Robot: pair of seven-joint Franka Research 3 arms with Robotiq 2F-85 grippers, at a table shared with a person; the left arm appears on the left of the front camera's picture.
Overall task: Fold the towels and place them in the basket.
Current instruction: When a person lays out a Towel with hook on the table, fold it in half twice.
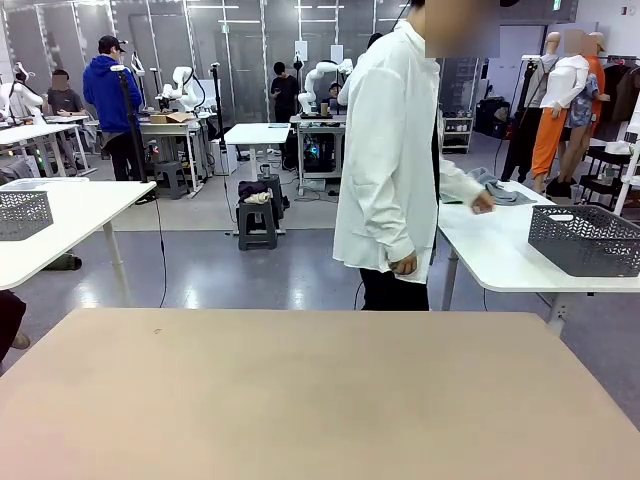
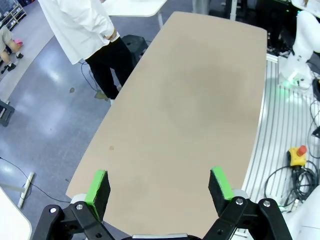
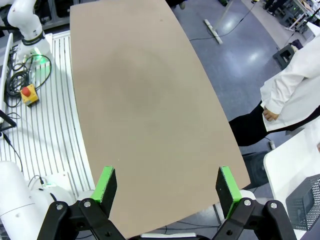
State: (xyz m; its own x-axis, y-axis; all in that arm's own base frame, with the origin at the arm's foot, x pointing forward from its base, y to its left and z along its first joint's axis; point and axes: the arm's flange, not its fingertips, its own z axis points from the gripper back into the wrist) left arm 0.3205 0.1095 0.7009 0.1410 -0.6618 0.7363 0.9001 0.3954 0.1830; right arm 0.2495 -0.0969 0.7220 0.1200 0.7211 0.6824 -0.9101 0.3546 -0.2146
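A pale blue-grey towel [image 1: 500,189] lies on a white side table [image 1: 490,255] at the right, behind my tan table [image 1: 300,400]. The person [image 1: 390,150] in a white coat stands at the far edge, turned right, one hand at that towel. The dark grey mesh basket [image 1: 585,240] stands on the same side table, and its corner shows in the right wrist view [image 3: 307,202]. My left gripper [image 2: 159,189] hangs open high above the tan tabletop with nothing between its fingers. My right gripper [image 3: 166,185] is open too, over the table's other end.
A second grey mesh basket [image 1: 22,213] stands on a white table at the far left. A red stop button [image 2: 299,152] [image 3: 27,93] and cables lie on the ribbed platform on my side of the table.
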